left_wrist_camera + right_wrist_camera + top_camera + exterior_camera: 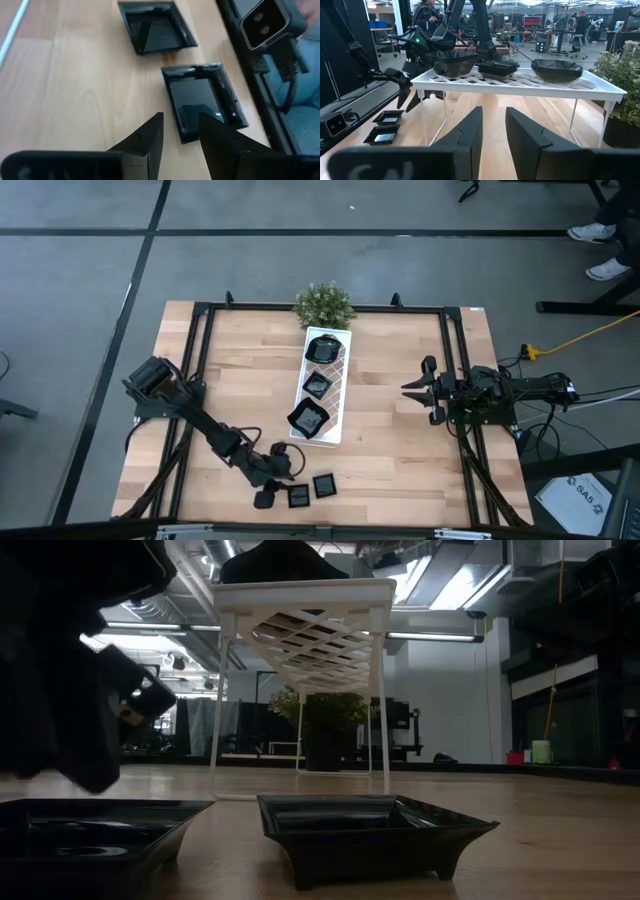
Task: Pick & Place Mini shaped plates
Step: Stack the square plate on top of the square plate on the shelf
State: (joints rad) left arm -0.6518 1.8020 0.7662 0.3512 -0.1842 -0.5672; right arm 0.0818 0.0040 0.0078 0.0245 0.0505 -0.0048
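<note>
Two small black square mini plates point(298, 496) point(324, 485) rest flat on the wooden table near its front edge. More sit stacked between two black bowls on the white lattice tray point(340, 380) in the middle. My left gripper point(181, 120) slants down, open, over the near corner of the nearer plate point(200, 100). One fingertip point(159, 122) is outside the plate's rim and the other point(205, 122) is above its inside. My right gripper point(410, 390) waits at the right, level and open, holding nothing.
A small potted plant point(324, 304) stands at the tray's far end. The tray stands raised on thin white legs point(381, 690). A black metal frame runs along the table's edges point(455, 380), and a small camera point(264, 22) sits at the front edge beside the two plates.
</note>
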